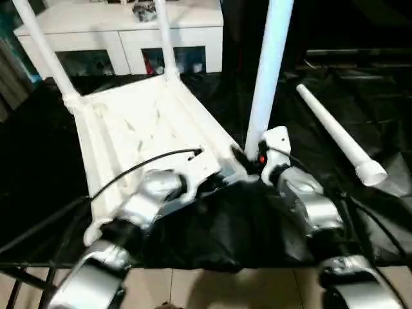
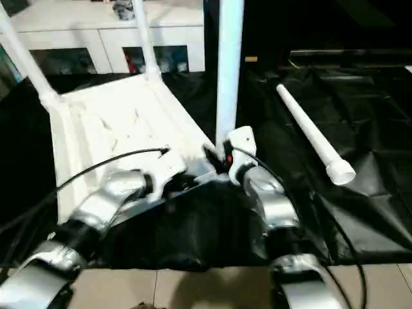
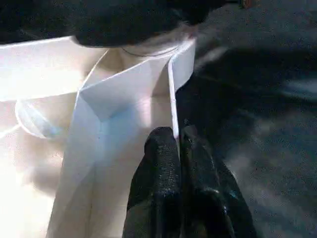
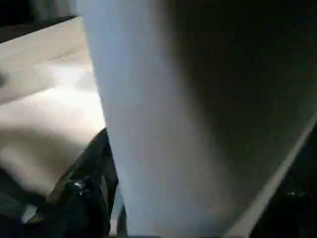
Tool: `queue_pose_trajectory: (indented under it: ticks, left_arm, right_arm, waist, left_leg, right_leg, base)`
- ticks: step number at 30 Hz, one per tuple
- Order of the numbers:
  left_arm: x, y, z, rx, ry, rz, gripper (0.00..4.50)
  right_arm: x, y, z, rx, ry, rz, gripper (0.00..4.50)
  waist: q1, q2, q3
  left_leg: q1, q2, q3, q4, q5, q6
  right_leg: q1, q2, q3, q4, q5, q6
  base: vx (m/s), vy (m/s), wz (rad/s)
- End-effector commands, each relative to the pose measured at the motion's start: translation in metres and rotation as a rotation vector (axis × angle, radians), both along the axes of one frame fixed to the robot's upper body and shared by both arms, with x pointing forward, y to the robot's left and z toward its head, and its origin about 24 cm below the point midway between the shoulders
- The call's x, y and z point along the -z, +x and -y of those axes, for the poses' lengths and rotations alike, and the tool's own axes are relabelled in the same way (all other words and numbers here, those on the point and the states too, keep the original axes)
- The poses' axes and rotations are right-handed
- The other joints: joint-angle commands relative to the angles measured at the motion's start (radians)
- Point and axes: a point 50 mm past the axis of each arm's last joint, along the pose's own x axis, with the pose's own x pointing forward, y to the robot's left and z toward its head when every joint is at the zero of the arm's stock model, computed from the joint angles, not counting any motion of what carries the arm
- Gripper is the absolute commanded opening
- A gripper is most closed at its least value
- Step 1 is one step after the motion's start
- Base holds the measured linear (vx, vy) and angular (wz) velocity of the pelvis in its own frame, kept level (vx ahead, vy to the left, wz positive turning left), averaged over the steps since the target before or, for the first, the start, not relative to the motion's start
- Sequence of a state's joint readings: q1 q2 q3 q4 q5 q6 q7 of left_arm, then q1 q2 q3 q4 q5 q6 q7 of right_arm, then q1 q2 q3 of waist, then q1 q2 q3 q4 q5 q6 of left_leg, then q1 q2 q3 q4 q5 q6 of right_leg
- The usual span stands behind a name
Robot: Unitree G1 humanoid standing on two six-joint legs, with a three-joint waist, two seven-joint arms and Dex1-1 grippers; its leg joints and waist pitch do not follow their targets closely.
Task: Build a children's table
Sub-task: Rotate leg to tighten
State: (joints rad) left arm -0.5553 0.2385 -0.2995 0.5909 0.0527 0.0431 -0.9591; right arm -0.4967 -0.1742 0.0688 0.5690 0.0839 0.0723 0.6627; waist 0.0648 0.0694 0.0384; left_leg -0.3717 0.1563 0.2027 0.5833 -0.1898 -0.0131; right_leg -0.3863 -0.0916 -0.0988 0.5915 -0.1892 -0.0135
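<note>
The white table top (image 1: 138, 129) lies upside down on the black-draped tabletop (image 1: 38, 167), its ribbed underside facing up. Two legs already stand in the sockets at the corners farthest from the jaws: one far leg (image 1: 45, 48) on the robot's left, another far leg (image 1: 164, 38) further right.

The left gripper (image 3: 177, 148) has its jaws pinched narrow on the thin rim wall of the top, right beside the near corner socket (image 3: 148, 54). In the left wrist view the two black fingers (image 3: 158, 168) press together with the white edge caught between them.

The right gripper (image 1: 248, 158) holds a third leg (image 1: 270, 64) upright. Its jaws sit low on the tube, next to that same near corner of the top, just beyond the left jaws. In the right wrist view the pale tube runs close past one black finger (image 4: 86, 191), which lies against its side; the other finger is hidden behind the tube.

The fourth leg (image 1: 338, 135) lies flat on the black cloth, well apart from the right jaws on their outer side, its flared end (image 1: 372, 174) pointing toward the robot.

Beyond the tabletop stands a white cabinet (image 1: 122, 35) with glass doors.
</note>
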Motion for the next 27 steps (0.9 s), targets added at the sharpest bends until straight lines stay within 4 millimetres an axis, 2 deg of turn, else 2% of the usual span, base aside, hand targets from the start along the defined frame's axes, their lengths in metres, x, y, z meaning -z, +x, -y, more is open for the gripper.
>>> queue_pose_trajectory:
  ticks: [1,2,3,5,6,7,8,13,14,16,20,21,22,26,27]
  left_arm:
    - [-0.013,-0.007,0.015,0.130,-0.078,0.026,0.00]
    - [-0.013,-0.009,0.006,0.159,-0.070,0.011,0.00]
    - [-0.013,-0.009,0.005,0.160,-0.069,0.010,0.00]
    - [-0.013,-0.012,-0.002,0.190,-0.061,-0.007,0.00]
    - [-0.013,-0.013,-0.005,0.205,-0.056,-0.014,0.00]
    - [-0.013,-0.014,-0.007,0.215,-0.055,-0.020,0.00]
    - [-0.014,-0.015,-0.008,0.223,-0.056,-0.023,0.00]
    - [-0.016,-0.017,-0.017,0.250,-0.053,-0.057,0.00]
    - [-0.015,-0.018,-0.019,0.258,-0.050,-0.070,0.00]
    - [-0.015,-0.018,-0.020,0.267,-0.043,-0.073,0.00]
    - [-0.014,-0.020,-0.027,0.279,-0.027,-0.094,0.00]
    - [-0.014,-0.020,-0.027,0.279,-0.027,-0.094,0.00]
    - [-0.014,-0.020,-0.028,0.280,-0.025,-0.099,0.00]
    - [-0.013,-0.021,-0.027,0.274,-0.026,-0.108,0.00]
    - [-0.013,-0.020,-0.026,0.261,-0.030,-0.104,0.00]
  right_arm:
    - [0.008,-0.013,-0.015,-0.187,-0.010,-0.058,3.24]
    - [0.006,-0.021,-0.008,-0.318,-0.024,-0.079,3.24]
    - [0.006,-0.022,-0.008,-0.323,-0.024,-0.080,3.24]
    - [0.004,-0.029,-0.002,-0.425,-0.040,-0.094,3.24]
    - [0.003,-0.031,0.000,-0.466,-0.039,-0.107,3.24]
    - [0.002,-0.034,0.001,-0.495,-0.038,-0.115,3.24]
    - [0.002,-0.035,0.003,-0.515,-0.036,-0.121,3.24]
    - [0.000,-0.043,0.007,-0.633,-0.048,-0.170,3.08]
    - [-0.001,-0.044,0.008,-0.661,-0.051,-0.180,2.85]
    - [-0.001,-0.046,0.007,-0.682,-0.047,-0.192,2.83]
    - [0.001,-0.052,0.006,-0.739,-0.054,-0.225,2.77]
    - [0.001,-0.052,0.006,-0.739,-0.054,-0.225,2.77]
    - [0.001,-0.053,0.005,-0.743,-0.052,-0.227,2.77]
    - [0.003,-0.055,0.004,-0.743,-0.039,-0.232,2.77]
    - [0.004,-0.056,0.003,-0.733,-0.033,-0.231,2.77]
  waist:
    - [0.007,-0.012,-0.058]
    - [0.011,-0.010,-0.059]
    - [0.014,-0.012,-0.059]
    - [0.022,-0.010,-0.062]
    - [0.028,-0.012,-0.064]
    - [0.032,-0.018,-0.063]
    - [0.036,-0.014,-0.060]
    - [0.048,-0.015,-0.058]
    - [0.049,-0.016,-0.058]
    - [0.051,-0.020,-0.060]
    - [0.056,-0.015,-0.062]
    - [0.056,-0.016,-0.062]
    - [0.058,-0.011,-0.062]
    - [0.062,-0.015,-0.060]
    - [0.062,-0.011,-0.058]
  left_leg:
    - [0.006,0.086,-0.041,-0.069,-0.200,0.072]
    - [0.005,0.089,-0.040,-0.065,-0.176,0.087]
    - [0.004,0.087,-0.041,-0.063,-0.173,0.092]
    - [0.004,0.089,-0.040,-0.059,-0.165,0.107]
    - [0.003,0.090,-0.039,-0.056,-0.149,0.114]
    - [0.002,0.091,-0.037,-0.055,-0.145,0.120]
    - [0.002,0.091,-0.038,-0.056,-0.164,0.117]
    - [0.006,0.093,-0.039,-0.061,-0.194,0.080]
    - [0.006,0.092,-0.039,-0.060,-0.191,0.075]
    - [0.006,0.092,-0.039,-0.059,-0.174,0.078]
    - [0.004,0.090,-0.039,-0.054,-0.144,0.091]
    - [0.004,0.090,-0.039,-0.054,-0.145,0.091]
    - [0.004,0.089,-0.040,-0.054,-0.148,0.089]
    - [0.005,0.091,-0.040,-0.057,-0.174,0.075]
    - [0.005,0.091,-0.041,-0.057,-0.180,0.072]
  right_leg:
    - [0.042,-0.085,0.063,-0.061,-0.134,-0.233]
    - [0.042,-0.085,0.061,-0.055,-0.092,-0.246]
    - [0.045,-0.083,0.060,-0.056,-0.089,-0.246]
    - [0.042,-0.085,0.060,-0.052,-0.077,-0.250]
    - [0.041,-0.085,0.061,-0.049,-0.063,-0.251]
    - [0.037,-0.084,0.061,-0.048,-0.057,-0.253]
    - [0.035,-0.085,0.061,-0.051,-0.092,-0.252]
    - [0.032,-0.087,0.063,-0.058,-0.179,-0.228]
    - [0.032,-0.086,0.064,-0.058,-0.180,-0.227]
    - [0.034,-0.086,0.064,-0.054,-0.163,-0.228]
    - [0.033,-0.087,0.062,-0.051,-0.133,-0.231]
    - [0.033,-0.086,0.062,-0.052,-0.133,-0.231]
    - [0.033,-0.087,0.062,-0.051,-0.135,-0.231]
    - [0.032,-0.087,0.062,-0.055,-0.165,-0.227]
    - [0.031,-0.087,0.063,-0.056,-0.172,-0.226]
  base:
    - [0.000,0.000,0.00]
    - [0.000,0.000,0.00]
    - [0.000,0.000,0.00]
    - [0.000,0.000,0.00]
    - [0.000,0.000,0.00]
    - [0.000,0.000,0.00]
    - [0.000,0.000,0.00]
    - [0.000,0.000,0.00]
    - [0.000,0.000,0.00]
    - [0.000,0.000,0.00]
    - [0.000,0.000,0.00]
    - [0.000,0.000,0.00]
    - [0.000,0.000,0.00]
    - [0.000,0.000,0.00]
    - [0.000,0.000,0.00]
